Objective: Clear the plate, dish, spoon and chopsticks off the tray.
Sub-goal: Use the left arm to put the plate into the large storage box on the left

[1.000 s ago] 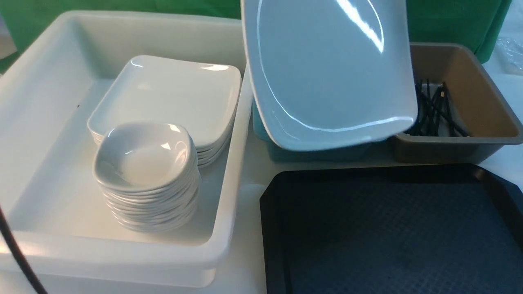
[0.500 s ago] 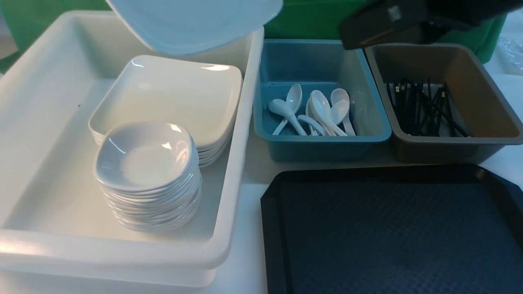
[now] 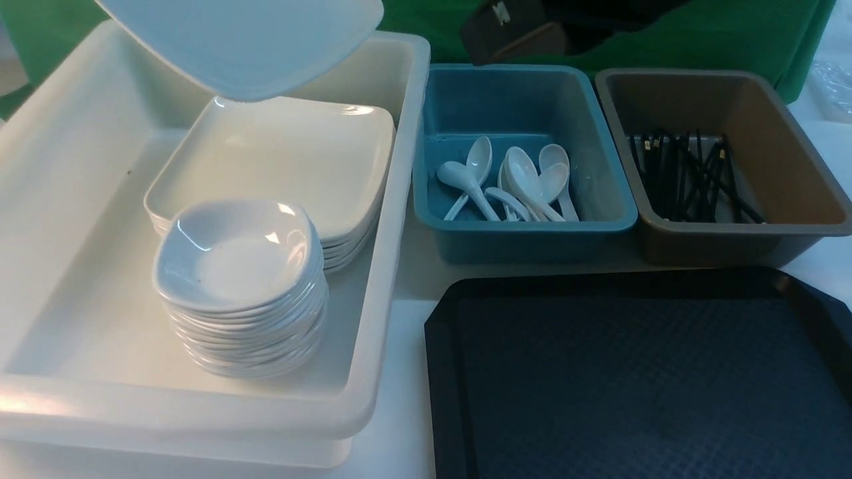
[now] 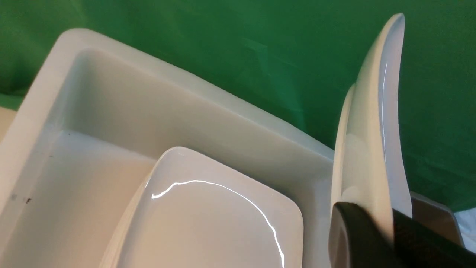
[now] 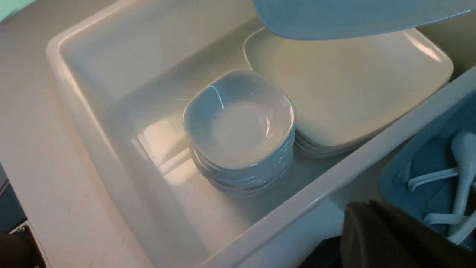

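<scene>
There are three bins, a white bin (image 3: 383, 266), a blue bin (image 3: 526, 243) and a brown bin (image 3: 725, 249), and one tray (image 3: 639, 386). One plate (image 3: 246, 46) is aloft, with four or five stacked plates (image 3: 279, 156) and about ten small dishes (image 3: 236, 259). Around six spoons (image 3: 522, 176) show; the chopsticks (image 3: 685, 176) are too tangled to count.

Large glossy white plate (image 3: 246, 46) aloft and tilted over far end of white bin (image 3: 66, 199), just above stack of like plates (image 3: 279, 159), pinched at one rim by left gripper (image 4: 385, 230). Black tray (image 3: 639, 386), cut corners and gridded face, flat at near right. White soup spoons (image 3: 526, 179) heaped in blue bin (image 3: 599, 133). Black gold-banded chopsticks (image 3: 692, 176) piled in brown bin (image 3: 785, 153). Small rounded-square dish (image 3: 233, 256) topping its own stack, near side of white bin.
</scene>
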You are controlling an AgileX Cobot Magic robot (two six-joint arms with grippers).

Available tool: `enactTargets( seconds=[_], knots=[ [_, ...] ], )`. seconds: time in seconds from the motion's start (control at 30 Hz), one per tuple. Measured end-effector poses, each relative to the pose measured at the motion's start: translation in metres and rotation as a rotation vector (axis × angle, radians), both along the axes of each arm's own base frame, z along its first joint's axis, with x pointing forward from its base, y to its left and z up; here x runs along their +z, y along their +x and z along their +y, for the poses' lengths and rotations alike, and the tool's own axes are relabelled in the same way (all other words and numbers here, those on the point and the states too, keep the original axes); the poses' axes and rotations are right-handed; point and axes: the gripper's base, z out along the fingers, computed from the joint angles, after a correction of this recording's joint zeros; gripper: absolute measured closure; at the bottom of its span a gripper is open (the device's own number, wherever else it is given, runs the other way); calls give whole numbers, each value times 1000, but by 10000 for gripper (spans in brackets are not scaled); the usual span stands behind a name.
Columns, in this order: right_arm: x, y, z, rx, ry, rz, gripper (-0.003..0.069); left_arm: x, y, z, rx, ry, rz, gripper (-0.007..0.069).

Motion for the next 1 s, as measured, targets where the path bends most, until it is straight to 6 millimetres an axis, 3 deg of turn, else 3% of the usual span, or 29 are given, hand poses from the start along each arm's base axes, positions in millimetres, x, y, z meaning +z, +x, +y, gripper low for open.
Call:
enactTargets(
  seconds=[0.3, 0.5, 0.67, 1.0],
  knots=[
    [1, 7, 1, -53, 34, -31, 632, -110, -3, 4, 155, -135, 79, 593],
    [-7, 15, 7, -63, 26, -8, 632, -154, -13, -1, 204, -160, 116, 593],
    [-9, 17, 8, -65, 24, -4, 632, -170, -16, -12, 224, -147, 131, 592],
    [-10, 16, 8, -62, 13, 8, 632, -173, -16, -26, 188, -105, 155, 587]
  ],
)
